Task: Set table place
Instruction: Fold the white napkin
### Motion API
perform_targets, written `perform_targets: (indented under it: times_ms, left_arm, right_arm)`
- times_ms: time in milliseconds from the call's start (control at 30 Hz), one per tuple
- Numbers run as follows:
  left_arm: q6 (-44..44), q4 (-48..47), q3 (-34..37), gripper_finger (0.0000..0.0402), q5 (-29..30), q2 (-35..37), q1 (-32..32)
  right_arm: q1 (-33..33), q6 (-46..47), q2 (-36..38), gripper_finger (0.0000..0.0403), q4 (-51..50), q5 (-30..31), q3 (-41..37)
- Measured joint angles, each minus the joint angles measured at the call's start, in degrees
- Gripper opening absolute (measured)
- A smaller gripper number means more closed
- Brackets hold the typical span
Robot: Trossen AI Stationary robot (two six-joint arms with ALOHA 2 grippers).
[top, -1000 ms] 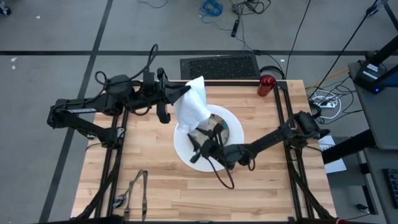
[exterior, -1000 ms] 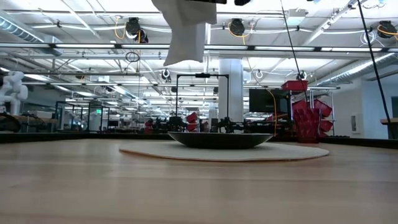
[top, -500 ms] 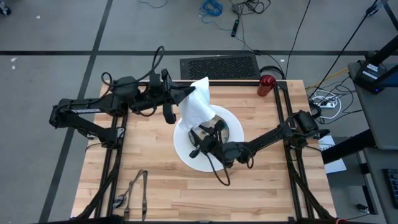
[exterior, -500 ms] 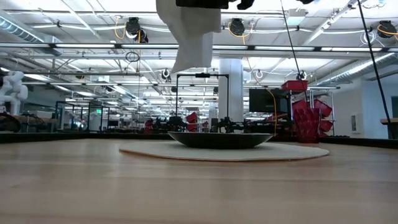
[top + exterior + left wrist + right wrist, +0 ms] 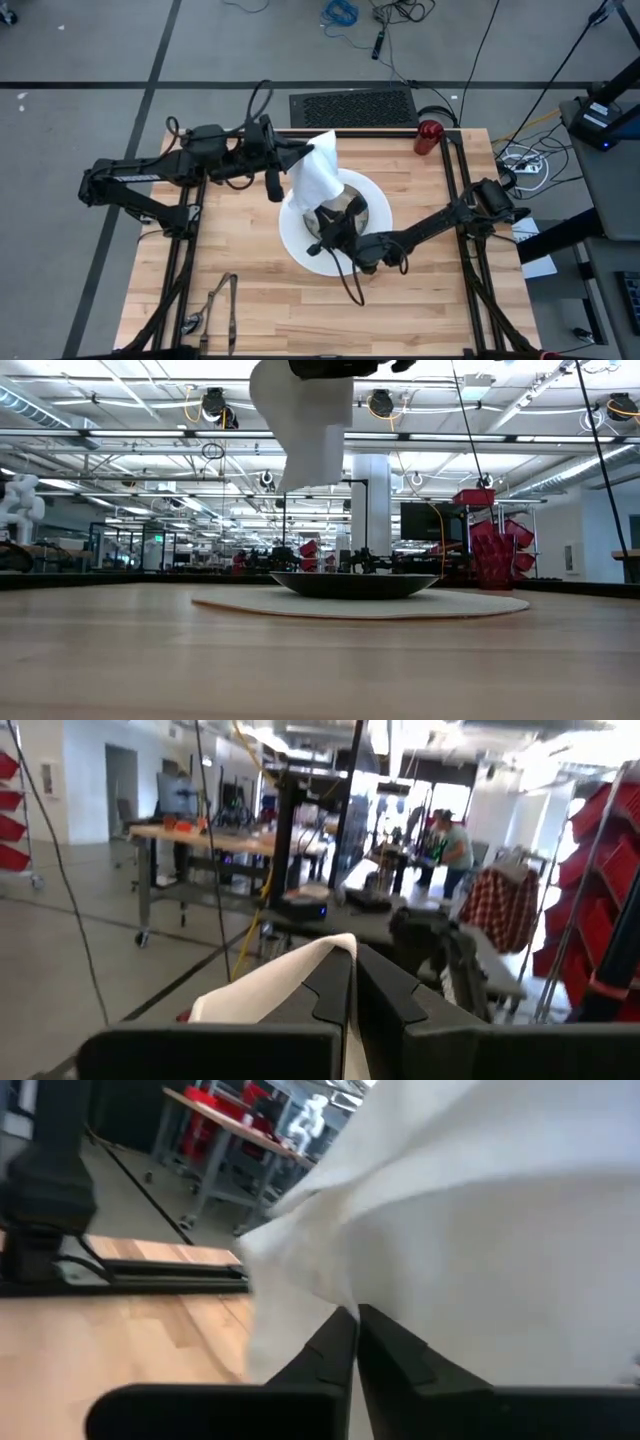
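Butcher-block table (image 5: 250,290) carries my plate (image 5: 300,245) and bowl (image 5: 372,213) mid-top. Both grippers, left gripper (image 5: 300,150) and right gripper (image 5: 325,222), pinch the napkin (image 5: 318,178) aloft; uneven release could drape it into the bowl.

Our left gripper (image 5: 300,152) upper centre of high view, fingers pinched together (arm stretching in from left); our right gripper (image 5: 322,222) mid-frame, fingers closed.

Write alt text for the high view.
Both grippers, left and right, hold a white napkin above a bowl on a white plate, mid-table; a red cup stands at the far corner.
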State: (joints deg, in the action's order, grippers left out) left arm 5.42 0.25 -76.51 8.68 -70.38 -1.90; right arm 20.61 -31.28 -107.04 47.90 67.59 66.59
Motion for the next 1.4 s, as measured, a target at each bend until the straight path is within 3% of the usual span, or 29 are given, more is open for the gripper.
perform_targets:
  times_ms: [433,633,733,867,933,1100,1267,1400]
  left_arm:
    - [-0.37,-13.52,0.0,0.0,0.84,4.67,-0.02]
    - [-0.48,-16.89,0.0,0.0,2.59,6.91,0.0]
    - [-1.83,-19.08,0.0,0.0,4.77,7.55,-0.01]
    - [-1.47,-21.41,0.99,0.0,5.49,7.5,-0.02]
    - [-1.33,-21.8,2.32,0.0,5.49,7.49,0.0]
    - [-1.26,-22.13,4.9,0.0,5.49,7.46,-0.04]
    - [-1.32,-24.05,5.16,0.0,5.42,7.46,0.0]
    - [-1.5,-24.28,5.18,0.0,5.3,7.46,0.11]
  right_arm:
    - [6.85,-7.98,6.24,0.0,-5.34,7.37,0.0]
    - [8.76,2.27,9.88,0.0,-18.79,6.84,0.0]
    - [8.82,12.39,11.34,0.0,-29.06,-0.14,0.0]
    - [6.98,26.54,12.48,0.0,-39.95,-19.95,0.0]
    - [5.5,31.83,12.66,0.0,-43.63,-26.37,0.0]
    - [3.44,38.59,13.18,0.0,-52.19,-29.78,0.0]
    - [2.52,39.59,17.76,0.0,-57.85,-38.85,-0.02]
    - [2.59,39.53,22.12,0.0,-64.27,-35.51,-0.02]
